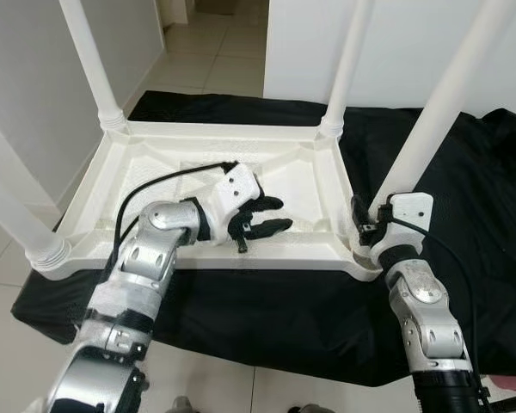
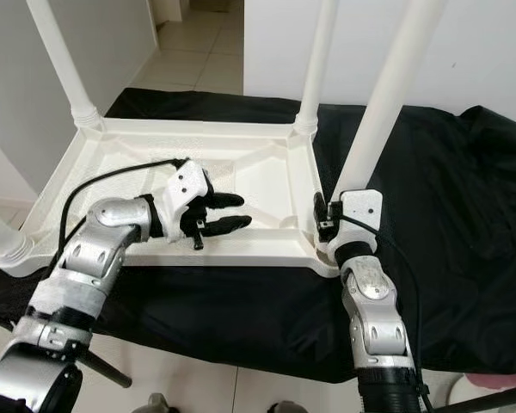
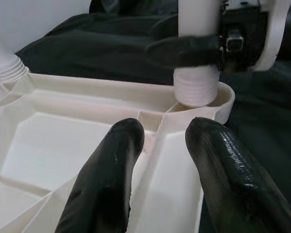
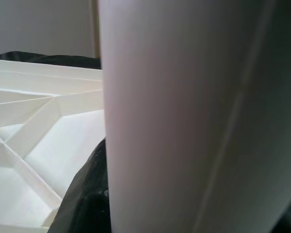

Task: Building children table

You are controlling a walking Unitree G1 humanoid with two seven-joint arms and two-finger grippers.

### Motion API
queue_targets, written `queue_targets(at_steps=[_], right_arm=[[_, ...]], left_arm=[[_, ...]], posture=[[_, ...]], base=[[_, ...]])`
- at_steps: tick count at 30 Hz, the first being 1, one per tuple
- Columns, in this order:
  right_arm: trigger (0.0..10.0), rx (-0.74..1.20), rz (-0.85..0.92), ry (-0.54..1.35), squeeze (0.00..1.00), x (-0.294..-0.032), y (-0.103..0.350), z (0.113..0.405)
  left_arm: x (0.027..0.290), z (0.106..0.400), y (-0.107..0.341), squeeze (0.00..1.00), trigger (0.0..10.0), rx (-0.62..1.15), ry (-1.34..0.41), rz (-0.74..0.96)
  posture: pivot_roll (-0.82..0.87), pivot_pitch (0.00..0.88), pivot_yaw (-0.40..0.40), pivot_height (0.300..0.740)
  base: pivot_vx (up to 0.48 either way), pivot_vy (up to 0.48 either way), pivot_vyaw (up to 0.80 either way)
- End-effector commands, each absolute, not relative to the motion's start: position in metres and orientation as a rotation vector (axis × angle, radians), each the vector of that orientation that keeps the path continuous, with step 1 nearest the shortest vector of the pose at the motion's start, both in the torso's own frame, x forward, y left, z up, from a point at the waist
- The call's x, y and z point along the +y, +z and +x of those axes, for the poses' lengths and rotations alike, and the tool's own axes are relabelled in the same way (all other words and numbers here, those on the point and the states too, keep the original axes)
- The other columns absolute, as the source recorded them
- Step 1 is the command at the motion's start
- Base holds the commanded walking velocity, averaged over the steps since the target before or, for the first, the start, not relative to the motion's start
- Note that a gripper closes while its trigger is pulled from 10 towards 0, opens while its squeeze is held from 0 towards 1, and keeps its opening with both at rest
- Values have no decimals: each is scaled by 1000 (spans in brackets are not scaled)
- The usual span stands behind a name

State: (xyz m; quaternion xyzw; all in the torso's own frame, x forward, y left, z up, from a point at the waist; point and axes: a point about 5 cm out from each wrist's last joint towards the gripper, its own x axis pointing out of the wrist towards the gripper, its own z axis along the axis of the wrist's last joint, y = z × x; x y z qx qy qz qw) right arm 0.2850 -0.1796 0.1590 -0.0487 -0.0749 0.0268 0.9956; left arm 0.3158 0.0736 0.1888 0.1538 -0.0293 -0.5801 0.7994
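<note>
At corner, right tool seemingly grips leg.

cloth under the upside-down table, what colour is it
Black; the cloth spread beneath the white table shows best in the left eye view.

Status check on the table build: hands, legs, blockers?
Right hand shut on near-right leg at its socket. Left hand open over upturned tabletop. Four legs standing. No blockers.

Both head cameras look forward and down on the upturned white plastic table (same scene, slightly offset). The left wrist camera faces its far corner; the right presses against a white leg.
</note>
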Motion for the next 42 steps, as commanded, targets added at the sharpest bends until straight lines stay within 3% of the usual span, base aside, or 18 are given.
queue_targets(at_steps=[1, 6, 10, 20, 24, 32, 42], right_arm=[[10000, -171, -99, 64, 0, -180, 162, 282], [10000, -172, -117, 99, 0, -183, 155, 272], [10000, -151, -108, 111, 0, -188, 144, 263], [10000, -117, -138, 120, 0, -194, 128, 257], [10000, -113, -226, 220, 0, -189, 119, 256], [10000, -100, -236, 319, 0, -183, 113, 254], [10000, -42, -92, 311, 0, -181, 101, 256]], left_arm=[[82, 328, 193, 0, 10000, -109, -905, 288], [71, 305, 183, 0, 10000, -46, -1107, 233], [66, 295, 185, 0, 10000, -35, -1167, 204], [62, 292, 181, 0, 10000, -14, -1163, 200], [61, 291, 182, 0, 10000, 3, -1148, 197], [63, 291, 184, 0, 10000, 2, -1127, 196], [65, 292, 186, 0, 10000, 3, -1107, 203]], posture=[[-65, 0, -19, 740], [-67, 0, -21, 740], [-67, 0, -21, 740], [-74, 0, -15, 740], [-76, 0, -14, 740], [-69, 0, -17, 740], [-63, 0, -20, 740]], base=[[0, 0, 0], [0, 0, 0], [0, 0, 0], [0, 0, 0], [0, 0, 0], [0, 0, 0], [0, 0, 0]])
